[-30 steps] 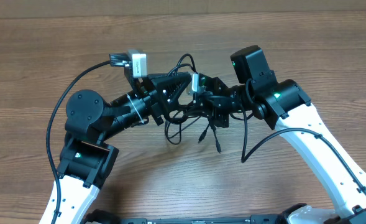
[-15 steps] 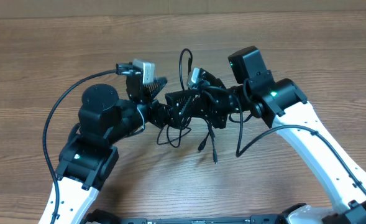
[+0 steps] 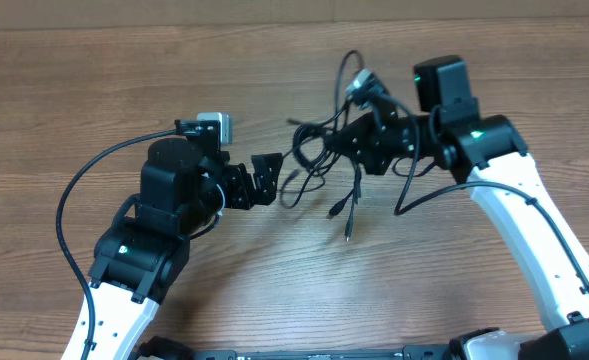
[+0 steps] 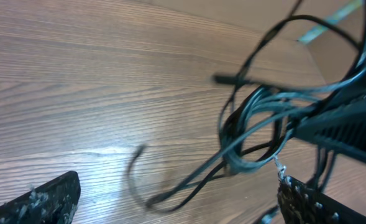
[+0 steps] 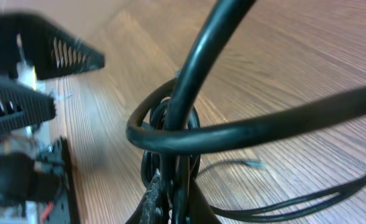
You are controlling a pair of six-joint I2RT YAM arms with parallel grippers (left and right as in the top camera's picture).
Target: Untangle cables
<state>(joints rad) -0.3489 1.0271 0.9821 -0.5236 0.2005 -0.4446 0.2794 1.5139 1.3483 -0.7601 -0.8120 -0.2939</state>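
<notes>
Left gripper (image 3: 265, 180) sitting left of centre over wooden table (image 3: 94, 80). Its fingers (image 4: 43, 199) spreading wide, gripping nothing.

Cables (image 3: 316, 158) hanging just right of it, apart from its tips, tangling in several loops. Left wrist view showing the same knot (image 4: 235, 155) ahead of the gap.

Plug ends (image 3: 333, 210) dangling toward near edge, possibly grazing tabletop; hard to judge from above.

Right gripper (image 3: 346, 135) reaching in from right, fingers pressing together on cables at bundle's upper side. Cords (image 5: 195, 62) running up from between its tips (image 5: 170, 208) in right wrist view.
</notes>
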